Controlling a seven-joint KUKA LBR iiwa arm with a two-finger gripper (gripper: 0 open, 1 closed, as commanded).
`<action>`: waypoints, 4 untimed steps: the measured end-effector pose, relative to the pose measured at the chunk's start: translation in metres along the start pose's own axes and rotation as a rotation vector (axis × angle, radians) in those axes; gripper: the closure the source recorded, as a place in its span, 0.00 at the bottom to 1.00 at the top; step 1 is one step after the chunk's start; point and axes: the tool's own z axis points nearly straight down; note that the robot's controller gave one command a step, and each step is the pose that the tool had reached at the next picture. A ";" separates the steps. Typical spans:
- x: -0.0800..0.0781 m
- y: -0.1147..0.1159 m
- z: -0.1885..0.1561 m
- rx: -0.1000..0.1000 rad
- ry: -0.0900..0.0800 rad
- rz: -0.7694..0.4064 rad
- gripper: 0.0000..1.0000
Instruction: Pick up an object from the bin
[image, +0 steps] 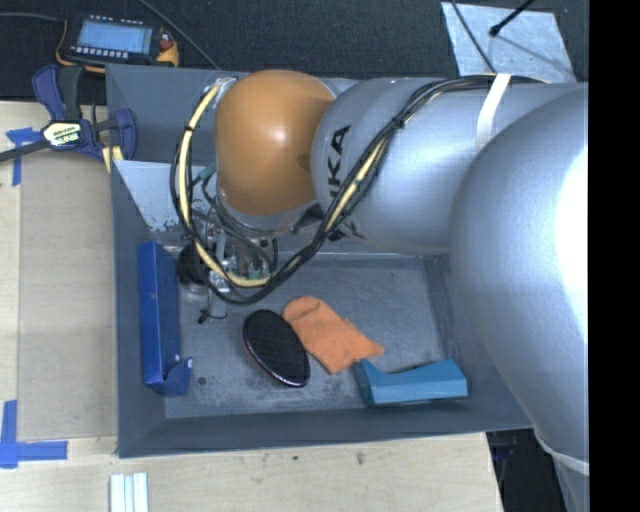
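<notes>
The gripper (208, 286) hangs near the bin's (300, 422) left wall, beside a long blue bar (155, 315). I cannot tell its opening. A black oval object (275, 348) touches an orange cloth (332, 336) mid-floor.

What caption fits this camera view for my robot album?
Robot arm low over a grey bin holding a long blue bar, a black oval, an orange cloth and a blue block.

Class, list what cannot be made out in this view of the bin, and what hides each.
1. Gripper: camera view, mostly hidden under the orange cover and cables.
2. Bin, back and right of its floor: camera view, covered by the arm.
3. Small dark bit beside the blue bar: camera view, too small to identify.
</notes>
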 end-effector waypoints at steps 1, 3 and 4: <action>-0.002 -0.001 -0.005 -0.002 -0.007 0.003 0.00; -0.022 -0.026 0.042 0.000 -0.008 -0.244 0.00; -0.025 -0.041 0.046 -0.001 -0.007 -0.298 0.00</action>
